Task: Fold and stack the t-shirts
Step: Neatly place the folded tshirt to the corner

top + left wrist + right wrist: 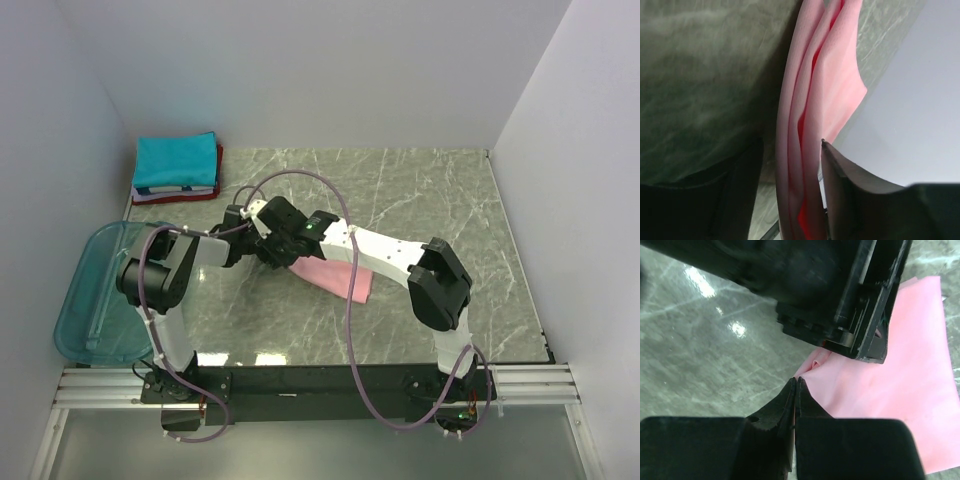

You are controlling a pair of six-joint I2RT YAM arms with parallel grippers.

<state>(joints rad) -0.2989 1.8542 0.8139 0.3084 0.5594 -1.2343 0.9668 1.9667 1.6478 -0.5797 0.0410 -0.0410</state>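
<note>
T-shirt stack, a teal t-shirt on top with red and white edges showing beneath, sits in the far left corner of the grey marble table, just behind a translucent blue bin at the left side. Toward the middle, the left gripper straddles the layered edge of a folded pink t-shirt. Its jaws are apart, one finger touching the cloth and a sliver of gap on the other side. The pink shirt lies near the table's centre, well apart from the stack. Reaching in from the right, the right gripper has its fingers pressed together at the shirt's edge; whether cloth is caught between them cannot be told.
</note>
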